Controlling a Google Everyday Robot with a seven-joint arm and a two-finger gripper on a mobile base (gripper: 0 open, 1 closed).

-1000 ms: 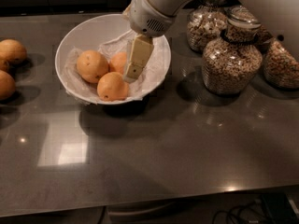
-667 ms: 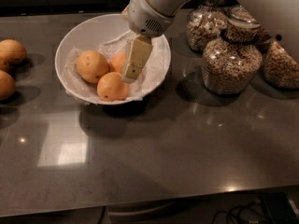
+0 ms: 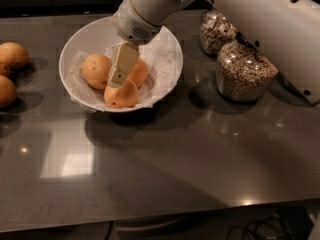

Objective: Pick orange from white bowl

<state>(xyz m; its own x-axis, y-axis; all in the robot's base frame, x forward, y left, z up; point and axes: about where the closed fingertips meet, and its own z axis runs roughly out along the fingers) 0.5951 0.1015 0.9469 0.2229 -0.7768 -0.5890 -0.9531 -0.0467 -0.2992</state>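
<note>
Orange at 9 o'clock inside the white bowl, resting on crumpled paper. The gripper hangs just beside it at 3 o'clock, low among the fruit; whether it is clenched or released cannot be told. A deeper-orange fruit sits behind the gripper, and a brighter fruit lies at the bowl's 6 o'clock. Cereal jars stand at the bowl's 3 o'clock, with loose oranges at 9 o'clock on the grey counter.
</note>
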